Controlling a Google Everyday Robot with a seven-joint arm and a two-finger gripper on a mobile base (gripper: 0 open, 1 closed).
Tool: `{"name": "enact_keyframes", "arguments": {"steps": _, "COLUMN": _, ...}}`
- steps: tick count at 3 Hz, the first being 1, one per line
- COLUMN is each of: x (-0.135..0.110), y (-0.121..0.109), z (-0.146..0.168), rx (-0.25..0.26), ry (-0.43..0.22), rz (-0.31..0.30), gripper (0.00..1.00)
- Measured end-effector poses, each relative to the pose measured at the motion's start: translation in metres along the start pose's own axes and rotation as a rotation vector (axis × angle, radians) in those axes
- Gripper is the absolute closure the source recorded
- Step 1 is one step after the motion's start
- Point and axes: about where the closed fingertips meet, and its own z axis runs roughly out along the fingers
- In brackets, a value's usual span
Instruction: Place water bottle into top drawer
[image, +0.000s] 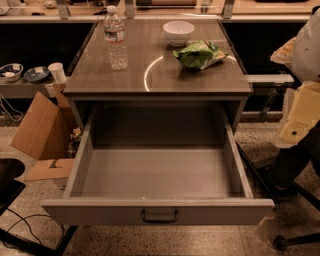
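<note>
The water bottle (115, 37) stands upright on the left of the cabinet's top (150, 80); it is clear and ribbed, with a white cap and a white-and-red label. The top drawer (100, 212) is pulled fully out below the top, and its grey inside is bare. Its dark bar handle (160, 216) sits at the centre of the front panel. My gripper (299, 120) hangs at the right edge of the view, beside the drawer's right wall and far from the bottle. It holds nothing that I can see.
A white bowl (178, 32) and a green chip bag (200, 54) lie on the top at the back right. A cardboard box (42, 127) and a paper cup (57, 72) are to the left. A chair base (290, 240) stands at the lower right.
</note>
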Motion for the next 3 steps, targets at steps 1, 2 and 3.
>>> {"name": "enact_keyframes", "arguments": {"steps": 1, "x": 0.000, "y": 0.000, "z": 0.000, "rx": 0.000, "ry": 0.000, "rz": 0.000, "gripper": 0.00}}
{"name": "enact_keyframes", "arguments": {"steps": 2, "x": -0.009, "y": -0.020, "z": 0.008, "rx": 0.046, "ry": -0.074, "rz": -0.007, "gripper": 0.00}}
{"name": "enact_keyframes", "arguments": {"steps": 3, "x": -0.042, "y": -0.068, "z": 0.023, "rx": 0.110, "ry": -0.252, "rz": 0.019, "gripper": 0.00}}
